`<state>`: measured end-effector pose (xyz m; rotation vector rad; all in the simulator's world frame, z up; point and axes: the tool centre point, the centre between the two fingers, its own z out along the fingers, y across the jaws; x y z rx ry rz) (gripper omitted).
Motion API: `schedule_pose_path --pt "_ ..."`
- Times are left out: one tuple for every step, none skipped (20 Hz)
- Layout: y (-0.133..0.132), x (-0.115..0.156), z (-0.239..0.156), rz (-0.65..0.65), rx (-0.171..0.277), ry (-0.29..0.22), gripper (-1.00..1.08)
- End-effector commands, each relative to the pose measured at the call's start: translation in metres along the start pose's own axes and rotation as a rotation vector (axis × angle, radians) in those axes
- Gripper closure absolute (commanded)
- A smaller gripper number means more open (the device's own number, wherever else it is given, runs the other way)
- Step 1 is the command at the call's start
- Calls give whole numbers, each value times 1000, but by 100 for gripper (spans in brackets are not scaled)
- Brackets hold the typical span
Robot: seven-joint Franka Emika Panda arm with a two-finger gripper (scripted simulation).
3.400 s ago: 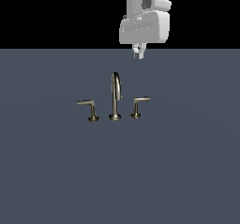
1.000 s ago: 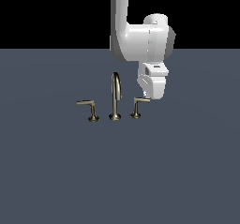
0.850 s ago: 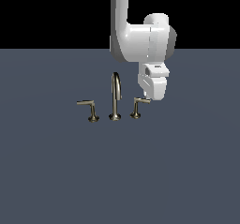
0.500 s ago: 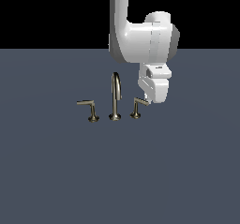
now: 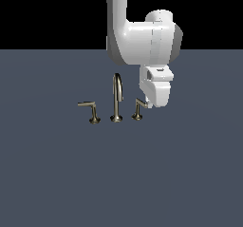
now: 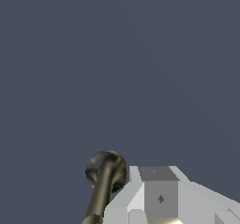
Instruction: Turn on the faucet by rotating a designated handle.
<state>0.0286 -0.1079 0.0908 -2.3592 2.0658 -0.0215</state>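
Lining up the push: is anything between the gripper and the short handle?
Nothing. In the exterior view the gripper sits right at the tip of the handle; the wrist view shows the lever beside a finger, no gap visible.

The white Panda arm [image 5: 142,45] came down from above, its wrist bent low. Its white gripper [image 5: 151,102] hung just beside the short brass-grey lever handle [image 5: 138,108]; the jaw state was hidden.

Plain slate-grey counter [image 5: 57,174] fills the lower part of the exterior view, flat & matte w/ no markings. Behind it, solid black backdrop [image 5: 47,12]. Lighting even, no clear shadows.
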Motion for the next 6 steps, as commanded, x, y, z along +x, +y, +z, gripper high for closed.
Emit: schedule_pose_path --pt "8 -14 0 -8 -9 -6 108" --pt "10 -17 0 -7 -10 -6 108" --pt "12 -21 0 -7 -11 -6 108" --pt "15 -24 0 -7 -12 -6 108" --pt "17 -27 -1 -7 -12 -6 108" --pt "17 -27 -1 -7 -12 -6 108"
